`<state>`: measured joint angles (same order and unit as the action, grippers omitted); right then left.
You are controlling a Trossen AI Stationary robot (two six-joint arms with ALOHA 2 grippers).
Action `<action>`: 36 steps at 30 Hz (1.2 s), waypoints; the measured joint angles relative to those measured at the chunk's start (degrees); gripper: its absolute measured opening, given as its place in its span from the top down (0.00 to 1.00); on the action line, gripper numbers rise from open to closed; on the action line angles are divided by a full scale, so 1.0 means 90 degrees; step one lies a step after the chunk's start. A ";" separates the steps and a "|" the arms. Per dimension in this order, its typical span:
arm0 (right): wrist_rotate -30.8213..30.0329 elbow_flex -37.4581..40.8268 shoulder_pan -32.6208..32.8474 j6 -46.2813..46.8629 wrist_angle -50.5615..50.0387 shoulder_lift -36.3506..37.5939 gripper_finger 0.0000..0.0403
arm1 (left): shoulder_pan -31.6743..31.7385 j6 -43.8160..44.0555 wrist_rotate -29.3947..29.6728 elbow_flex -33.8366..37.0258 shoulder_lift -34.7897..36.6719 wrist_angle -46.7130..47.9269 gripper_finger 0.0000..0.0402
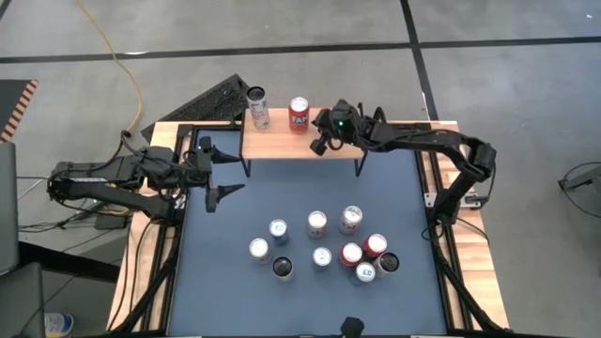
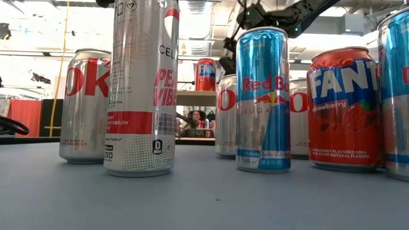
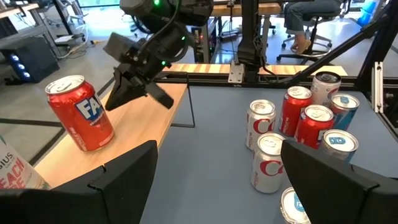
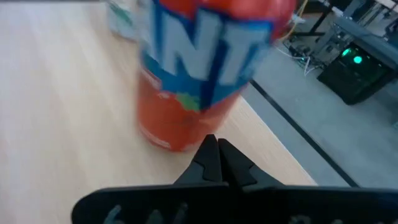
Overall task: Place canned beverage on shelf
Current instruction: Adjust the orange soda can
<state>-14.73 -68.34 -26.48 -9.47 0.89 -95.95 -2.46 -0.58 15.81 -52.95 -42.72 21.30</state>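
The shelf (image 1: 282, 141), a light-wood top on thin black legs, stands at the table's far edge. On it stand a red Fanta can (image 1: 299, 114) and, to its left, a tall silver can (image 1: 257, 106), both upright on their bases. My right gripper (image 1: 321, 145) is shut and hovers over the shelf just right of the Fanta can (image 4: 199, 74), its tips (image 4: 217, 149) pointing at the can's lower side. My left gripper (image 1: 225, 169) waits open at the table's left side, above the mat, with nothing between its fingers (image 3: 124, 180). My right gripper points its shut fingertips (image 3: 115, 99) slanting down at the Fanta can's lower side (image 4: 186, 134), coming from the table's right. I cannot tell whether they touch the can. The can stands upright on the shelf top.
Several upright cans (image 1: 324, 246) stand clustered on the blue mat (image 1: 235, 300) toward the table's near right, and fill the low view (image 2: 262, 99). The right half of the shelf top (image 3: 155, 112) is bare wood. Wooden table rims run along both sides.
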 joint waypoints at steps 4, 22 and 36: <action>0.0169 0.0004 -0.0048 0.0001 0.0113 -0.0011 1.00 | 0.0001 -0.0004 0.0000 0.0000 0.0000 0.0002 0.17; 0.0625 -0.0406 -0.0076 0.0000 0.0540 -0.0637 1.00 | 0.0002 -0.0075 0.0096 0.0000 0.0002 -0.0019 0.17; 0.0630 -0.0938 0.0137 -0.0070 -0.0098 -0.0713 1.00 | 0.0002 0.0031 0.0121 0.0000 0.0002 0.0034 0.17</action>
<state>-9.06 -76.78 -25.24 -10.10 0.01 -102.37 -2.44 -0.30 16.91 -52.95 -42.70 21.61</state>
